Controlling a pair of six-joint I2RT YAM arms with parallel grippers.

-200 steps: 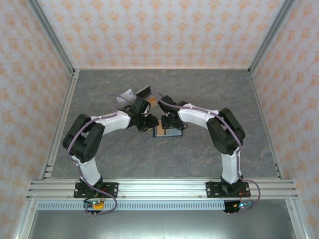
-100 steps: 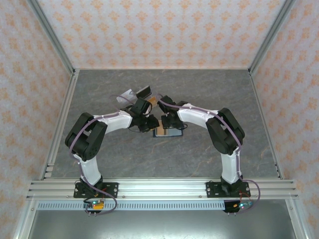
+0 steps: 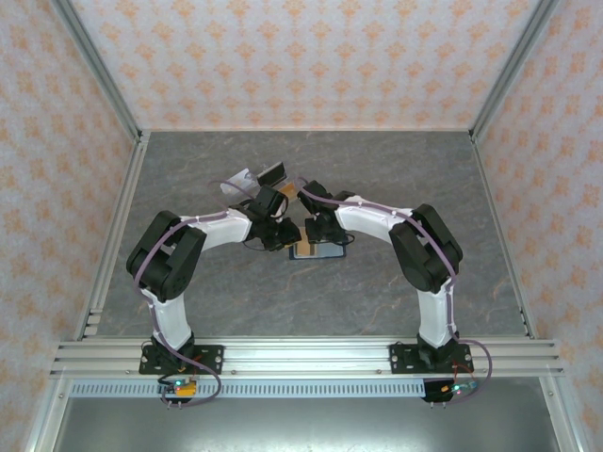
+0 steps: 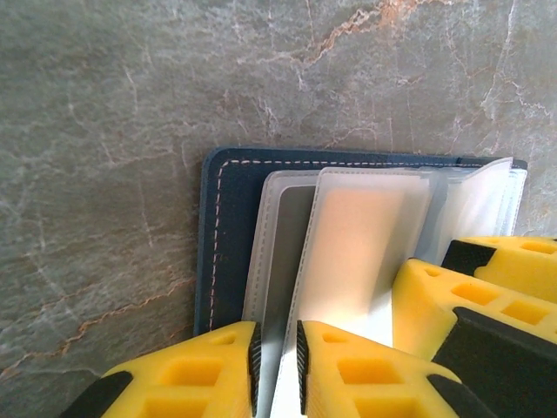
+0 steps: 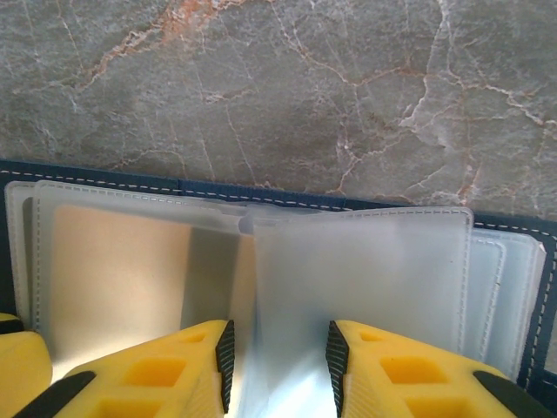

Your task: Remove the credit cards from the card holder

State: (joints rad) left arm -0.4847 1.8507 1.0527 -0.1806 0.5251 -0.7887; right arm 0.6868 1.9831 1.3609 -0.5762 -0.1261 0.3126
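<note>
**Ana:** What did the overhead camera give you?

**Ben:** The grey marbled table (image 3: pixel 283 311), with the left arm (image 3: pixel 212 231) and the right arm (image 3: pixel 377 221) bent inward so that their wrists met near its middle. The card holder (image 3: pixel 318 250) lay open and flat on the table right below them. Its long axis ran left to right across the table.

**Ana:** Could you see inside it from up there?

**Ben:** No, it was too small. The wrist cameras showed that. In the left wrist view the navy cover's stitched edge ran across the frame and turned down at a rounded corner on the left. The frosted sleeves (image 4: pixel 365 226) fanned over it. The right wrist view added a tan-orange credit card (image 5: pixel 113 270) showing through one sleeve.

**Ana:** And the grippers?

**Ben:** The left gripper (image 4: pixel 277 348) had its pads part open, astride the edge of one sleeve. The right gripper (image 5: pixel 278 348) had its pads apart, straddling another sleeve's edge without pressing it, as far as I could tell. The left wrist view also caught the right gripper's yellow fingers (image 4: pixel 435 300) down among the sleeves.
</note>
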